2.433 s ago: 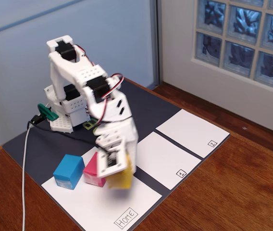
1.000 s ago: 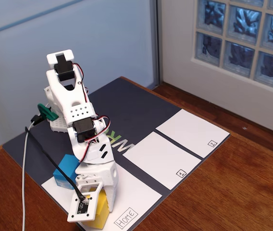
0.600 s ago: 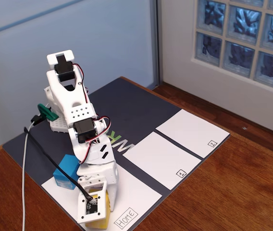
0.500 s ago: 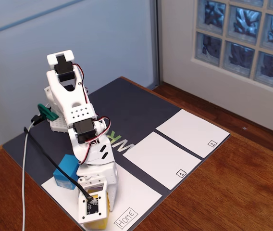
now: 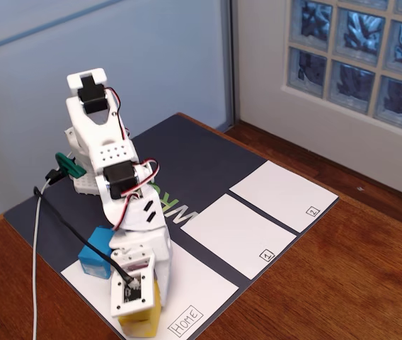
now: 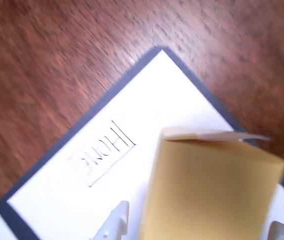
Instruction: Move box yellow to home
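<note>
Pincer [image 6: 197, 227] fingers flank the box yellow [image 6: 209, 192] on home [image 6: 147, 115], spread slightly wider than it, grip released.

Between the white, matt moulded-plastic fingertips [image 6: 116, 220] sits the small yellow block [image 6: 209, 192], its wrapping smooth matt paper with a creased flap along the top edge. Beyond the fingertips lies the large white sheet of flat matt paper [image 6: 147, 105] with pen-drawn lettering, on a dark matt mat [image 5: 208, 156]. Past that, the reddish-brown wooden tabletop [image 6: 57, 55] shows visible grain and a slight sheen.
</note>
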